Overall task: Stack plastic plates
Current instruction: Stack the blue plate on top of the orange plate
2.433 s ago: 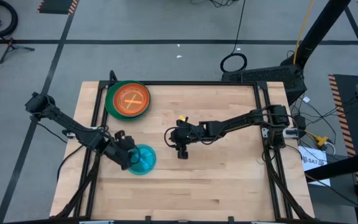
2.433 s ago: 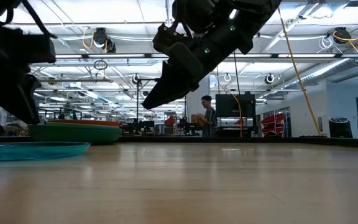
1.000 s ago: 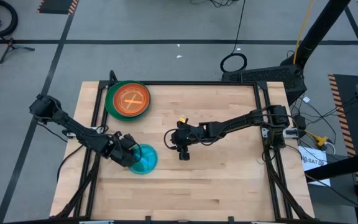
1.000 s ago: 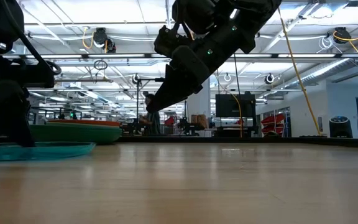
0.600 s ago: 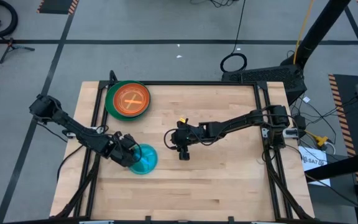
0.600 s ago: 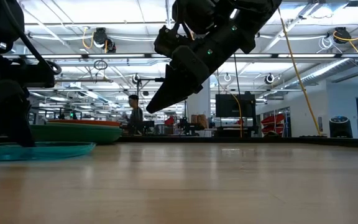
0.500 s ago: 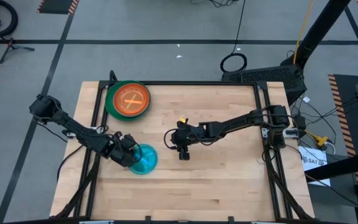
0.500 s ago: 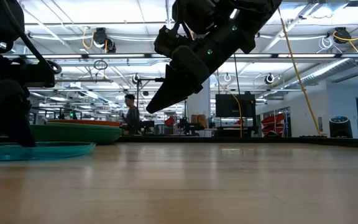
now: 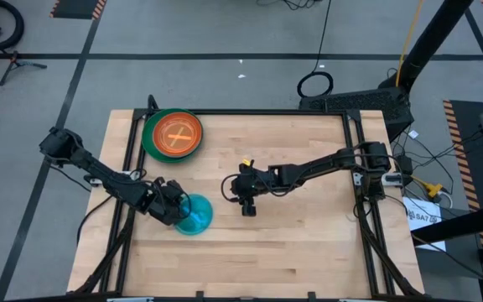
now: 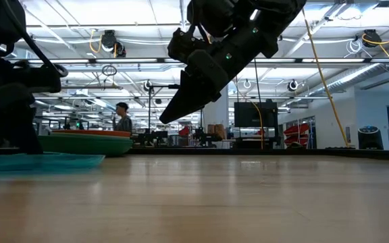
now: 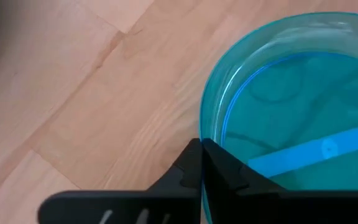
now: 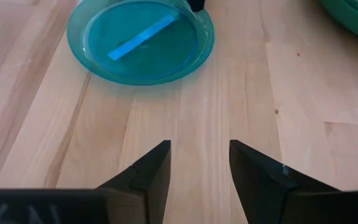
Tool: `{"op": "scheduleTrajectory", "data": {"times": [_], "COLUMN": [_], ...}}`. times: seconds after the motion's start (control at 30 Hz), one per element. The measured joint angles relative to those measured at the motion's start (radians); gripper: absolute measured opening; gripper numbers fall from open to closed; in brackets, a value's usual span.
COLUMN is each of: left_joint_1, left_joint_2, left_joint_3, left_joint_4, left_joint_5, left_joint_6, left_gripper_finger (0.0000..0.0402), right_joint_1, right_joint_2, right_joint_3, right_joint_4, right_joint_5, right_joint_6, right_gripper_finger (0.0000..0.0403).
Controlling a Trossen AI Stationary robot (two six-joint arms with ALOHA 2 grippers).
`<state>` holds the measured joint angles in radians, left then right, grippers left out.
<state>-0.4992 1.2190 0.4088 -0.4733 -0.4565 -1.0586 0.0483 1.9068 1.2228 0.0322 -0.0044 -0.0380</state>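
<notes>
- A small cyan blue plate (image 9: 194, 214) is seen lying flat on the wooden desk (image 9: 292, 243), toward the left front part of it; a pale blue stripe is visible across its inside in the right wrist view (image 12: 140, 38).
- The left end effector (image 9: 174, 210) is placed at the rim of that plate — in the left wrist view its two dark fingers (image 11: 213, 171) are seen closed together on the plate's edge (image 11: 272, 118), one finger inside the rim and one outside, so the plate is gripped.
- In the low view the cyan plate (image 10: 46, 160) is seen still resting on the desk surface, with the left arm standing over its far left part.
- A stack of plates is found at the back left corner of the desk: a dark green plate (image 9: 153, 134) lies at the bottom, and an orange plate (image 9: 177, 135) sits inside it. How many plates lie between them cannot be told.
- That stack is well apart from the cyan plate; bare wood lies between them.
- The right end effector (image 9: 246, 199) is held above the middle of the desk, clear of everything — its fingers (image 12: 148, 171) are spread apart with nothing between them, and only bare wood is seen in the gap.
- Beyond the desk, a person (image 10: 121, 120) is seen in the room behind, far from the arms.
</notes>
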Motion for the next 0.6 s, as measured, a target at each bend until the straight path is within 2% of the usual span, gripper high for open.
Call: {"op": "scheduleTrajectory", "data": {"times": [0.23,0.6], "left_joint_1": [0.0,0.046], "left_joint_2": [-0.003,-0.003], "left_joint_3": [0.037,0.224], "left_joint_4": [-0.013,-0.232], "left_joint_5": [-0.027,-0.092], "left_joint_6": [0.003,0.101], "left_gripper_finger": [0.0006,0.0004], "right_joint_1": [0.001,0.018], "right_joint_2": [0.0,0.0], "right_joint_3": [0.0,0.0], "right_joint_4": [-0.001,-0.022], "right_joint_5": [0.0,0.0], "right_joint_6": [0.0,0.0], "right_gripper_finger": [0.0154,0.0154]}}
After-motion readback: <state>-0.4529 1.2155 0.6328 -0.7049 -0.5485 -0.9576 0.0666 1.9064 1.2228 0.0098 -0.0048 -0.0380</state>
